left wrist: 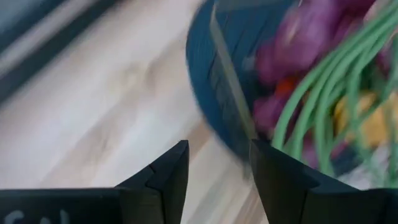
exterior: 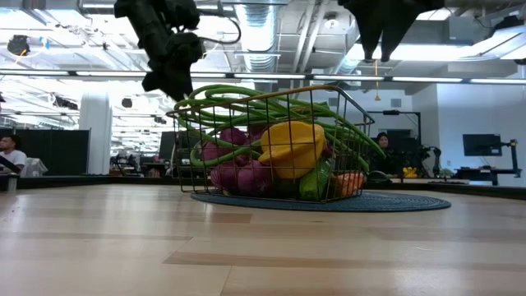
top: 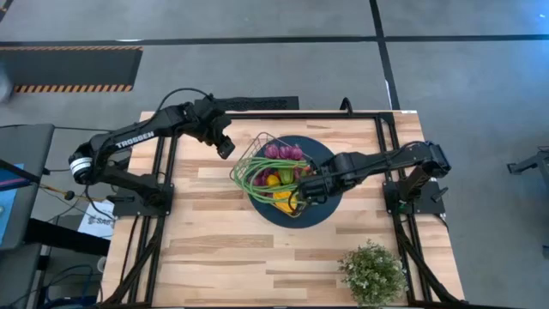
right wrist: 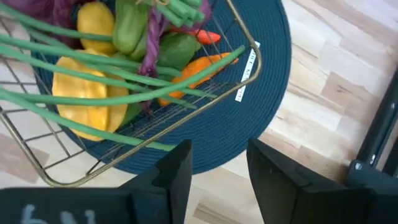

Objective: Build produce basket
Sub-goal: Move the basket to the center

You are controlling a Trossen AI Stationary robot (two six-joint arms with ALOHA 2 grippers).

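Here, low in the frame, bare table (top: 257,249); potted plant (top: 372,273) at lower right. At centre the basket (top: 249,159) sits on the round blue plate (top: 330,202), heaped with produce (top: 276,172). Right gripper (top: 307,190) hangs over its right edge, fingers apart, empty. Left gripper (top: 225,147) above-left, fingers apart, empty. Loading looks finished; next likely both arms retreat clear.

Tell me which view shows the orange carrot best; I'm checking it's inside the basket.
The right wrist view: the orange carrot lies partly under green beans on the mesh near the basket corner. Low view shows a sliver; high view, a speck; left wrist, a blur.
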